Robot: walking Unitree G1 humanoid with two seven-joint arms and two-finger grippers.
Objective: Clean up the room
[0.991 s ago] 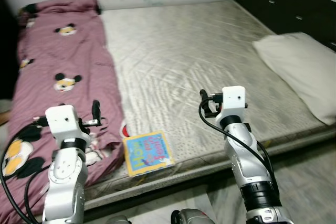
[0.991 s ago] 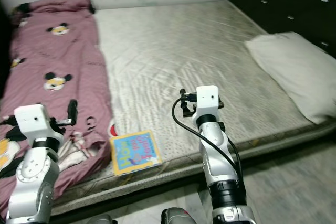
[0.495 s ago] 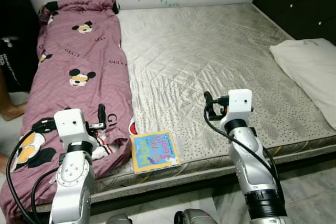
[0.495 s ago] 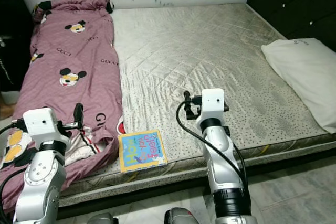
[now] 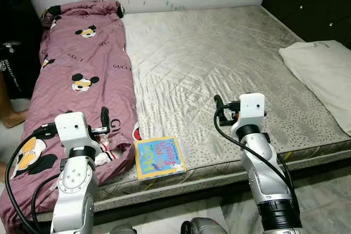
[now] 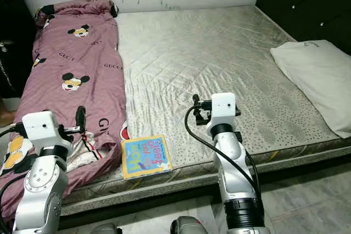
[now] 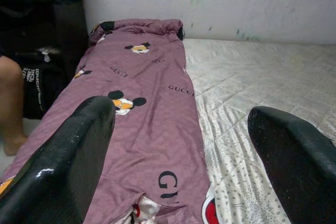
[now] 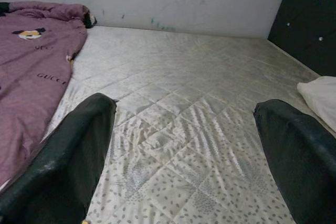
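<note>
A bare mattress point(image 5: 219, 64) is seen with a purple cartoon blanket point(image 5: 77, 80) along its left side, a white pillow point(image 5: 323, 75) at right, and a picture book point(image 5: 159, 157) at the near edge. A person's leg point(image 5: 6, 100) stands beside the bed. The left tool point(image 7: 178, 156) and right tool point(image 8: 184, 150) are held wide open, empty, above the near edge. Since the earlier frame, the view is only slightly shifted.

Home bedroom, bare quilted mattress point(image 5: 219, 64), pink cartoon-mouse duvet point(image 5: 77, 80), white pillow point(image 5: 323, 75), children's book point(image 5: 159, 157)
</note>
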